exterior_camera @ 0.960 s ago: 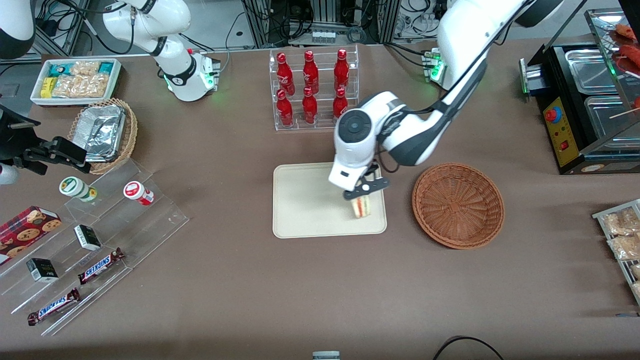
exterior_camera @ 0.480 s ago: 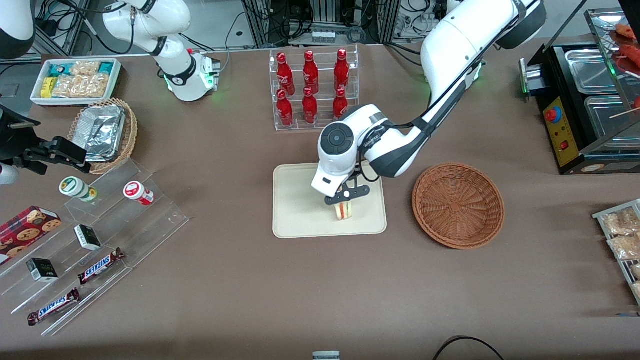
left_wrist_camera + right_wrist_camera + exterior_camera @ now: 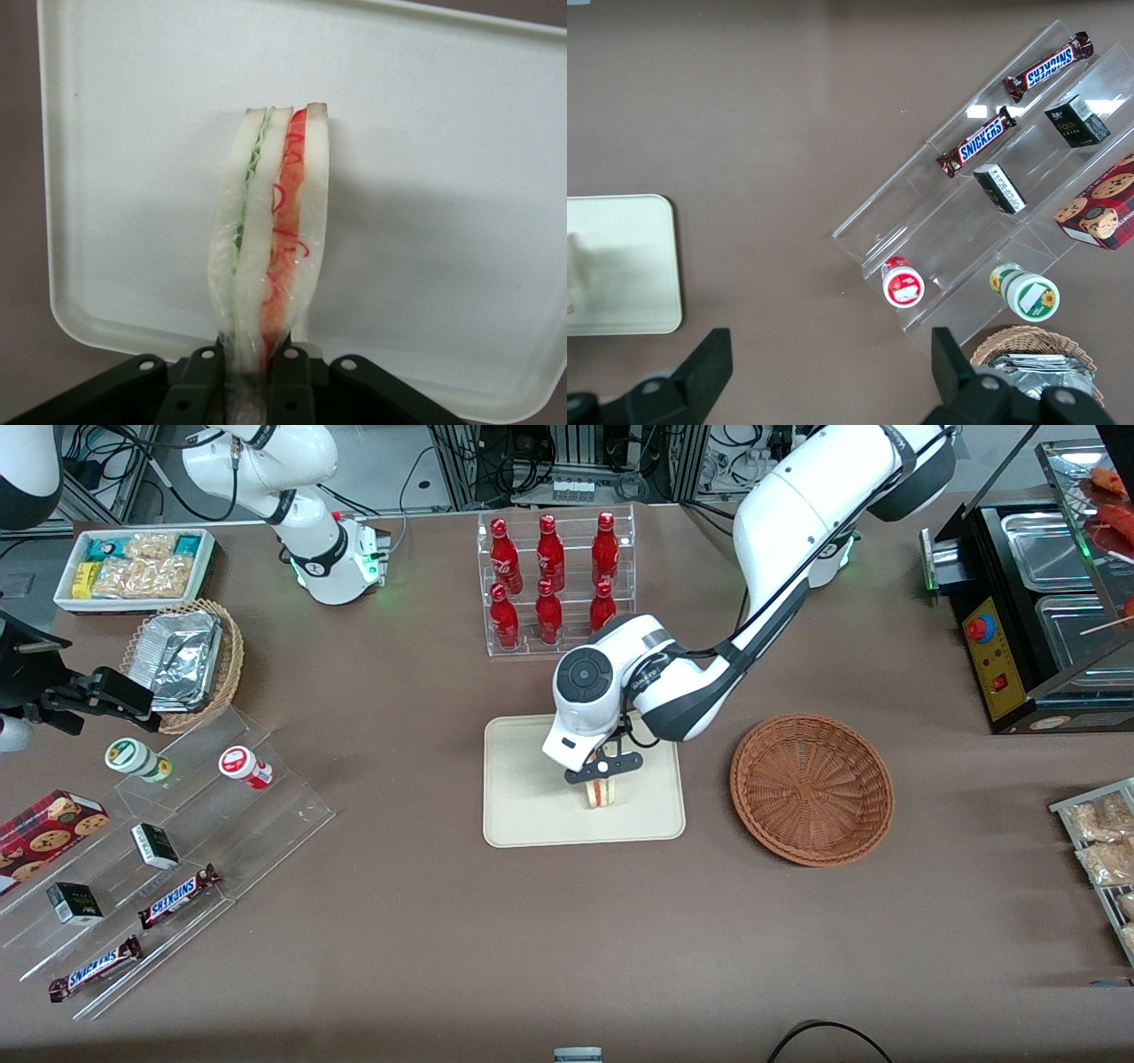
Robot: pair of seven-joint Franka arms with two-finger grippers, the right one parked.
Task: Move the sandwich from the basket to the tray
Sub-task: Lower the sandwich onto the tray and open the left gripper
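Note:
My left gripper [image 3: 602, 772] is shut on the sandwich [image 3: 601, 794], a plastic-wrapped wedge of pale bread with red and green filling. It hangs over the cream tray [image 3: 523, 806], near the tray's middle, its lower end at or just above the tray's surface. In the left wrist view the sandwich [image 3: 270, 248] stands on edge between the two black fingers [image 3: 202, 390], with the tray [image 3: 443, 177] under it. The reddish-brown wicker basket [image 3: 811, 787] sits empty beside the tray, toward the working arm's end of the table.
A clear rack of red bottles [image 3: 551, 584] stands farther from the front camera than the tray. Acrylic steps with snack bars [image 3: 177, 895], a tan basket of foil trays [image 3: 186, 660] and a white snack bin [image 3: 133, 567] lie toward the parked arm's end. A black warmer [image 3: 1036, 602] stands past the basket.
The gripper has carried the sandwich across the tray, away from the basket and toward the tray's middle, and it sits lower than a second ago.

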